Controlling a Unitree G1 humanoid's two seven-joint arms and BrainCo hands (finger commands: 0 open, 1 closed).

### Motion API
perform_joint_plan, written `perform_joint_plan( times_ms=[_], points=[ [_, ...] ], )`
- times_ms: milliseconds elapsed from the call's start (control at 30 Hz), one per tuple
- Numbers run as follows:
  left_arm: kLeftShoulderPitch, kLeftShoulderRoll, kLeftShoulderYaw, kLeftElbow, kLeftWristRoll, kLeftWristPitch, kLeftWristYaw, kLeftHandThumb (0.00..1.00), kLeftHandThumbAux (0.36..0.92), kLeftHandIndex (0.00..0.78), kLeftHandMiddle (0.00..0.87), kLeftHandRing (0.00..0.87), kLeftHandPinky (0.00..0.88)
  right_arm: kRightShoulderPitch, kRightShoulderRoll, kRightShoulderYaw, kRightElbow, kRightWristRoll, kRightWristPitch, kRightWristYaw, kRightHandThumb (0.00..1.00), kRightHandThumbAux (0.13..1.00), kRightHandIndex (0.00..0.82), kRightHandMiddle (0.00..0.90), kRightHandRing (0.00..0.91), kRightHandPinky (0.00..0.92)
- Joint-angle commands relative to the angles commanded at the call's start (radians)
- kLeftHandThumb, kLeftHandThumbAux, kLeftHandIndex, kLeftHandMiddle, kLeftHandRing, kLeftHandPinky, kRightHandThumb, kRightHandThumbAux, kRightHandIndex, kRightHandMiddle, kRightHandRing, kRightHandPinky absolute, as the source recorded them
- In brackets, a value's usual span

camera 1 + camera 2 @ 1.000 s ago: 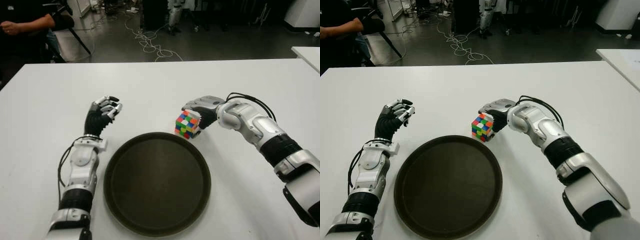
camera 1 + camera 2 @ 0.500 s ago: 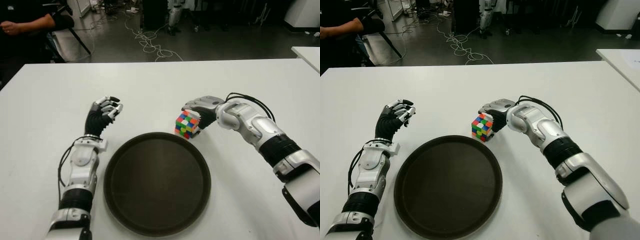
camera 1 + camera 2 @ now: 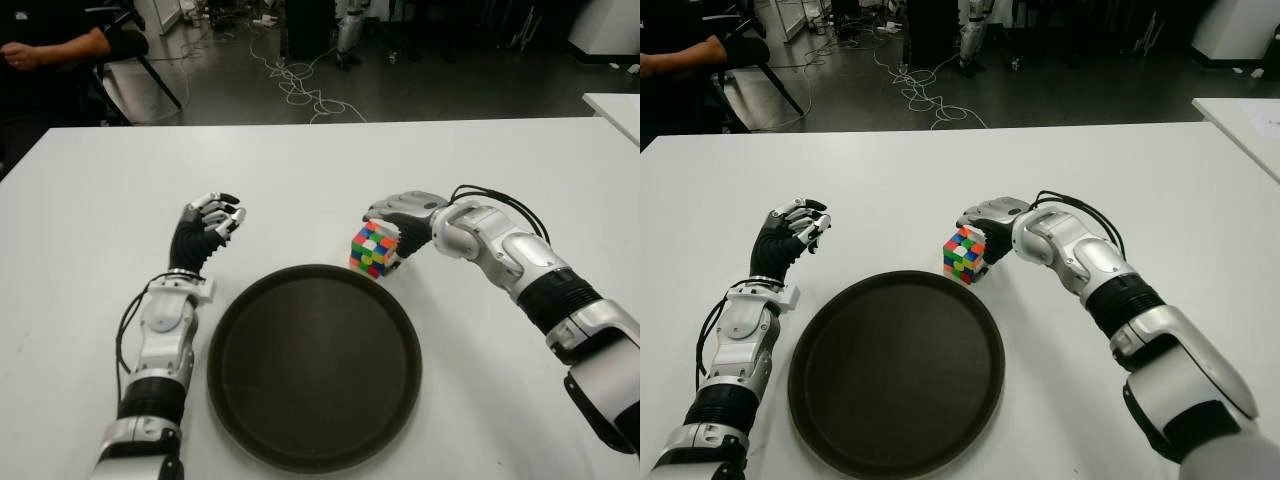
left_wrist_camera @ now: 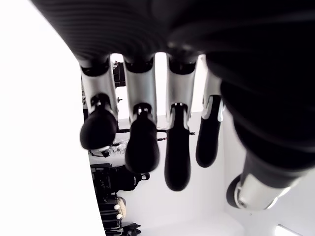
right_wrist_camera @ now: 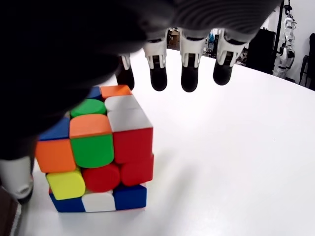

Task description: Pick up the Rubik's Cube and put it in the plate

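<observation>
White tabletop (image 3: pixel 320 170) carries our Rubik's Cube (image 3: pixel 375 249) at mid-table, just beyond the plate (image 3: pixel 314 366) rim's far right. Nothing has changed over the last second: our right hand (image 3: pixel 405 215) is still beside it, fingers unclosed, no grasp yet. Our left hand (image 3: pixel 205 228) stays relaxed and empty beside the plate's left.

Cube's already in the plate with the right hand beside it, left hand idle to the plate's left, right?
Not quite. The Rubik's Cube stands on the white table, just beyond the plate rim, as the left eye view shows. The right hand is at it, fingers open around it, and the left hand is idle left of the plate.
</observation>
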Motion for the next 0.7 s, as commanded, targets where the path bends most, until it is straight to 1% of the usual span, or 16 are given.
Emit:
perform_joint_plan(
  times_ms=[267, 633, 700],
  points=[
    [0.001, -0.001, 0.0, -0.002, 0.004, -0.003, 0.008, 0.844, 0.661, 0.415, 0.574, 0.735, 0.765, 0.0, 0.003, 0.001, 0.001, -0.004, 0.003, -0.002, 0.0, 0.526, 0.0, 0.127, 0.122, 0.038],
    [0.004, -0.002, -0.002, -0.011, 0.001, 0.011, 0.011, 0.844, 0.661, 0.416, 0.576, 0.739, 0.771, 0.0, 0.005, 0.005, 0.004, -0.014, 0.006, -0.008, 0.0, 0.52, 0.0, 0.111, 0.099, 0.028],
    [0.003, -0.001, -0.003, -0.008, 0.001, 0.008, 0.008, 0.844, 0.661, 0.416, 0.577, 0.74, 0.773, -0.001, 0.005, 0.006, 0.007, -0.016, 0.003, -0.012, 0.0, 0.52, 0.0, 0.119, 0.11, 0.03]
  ],
)
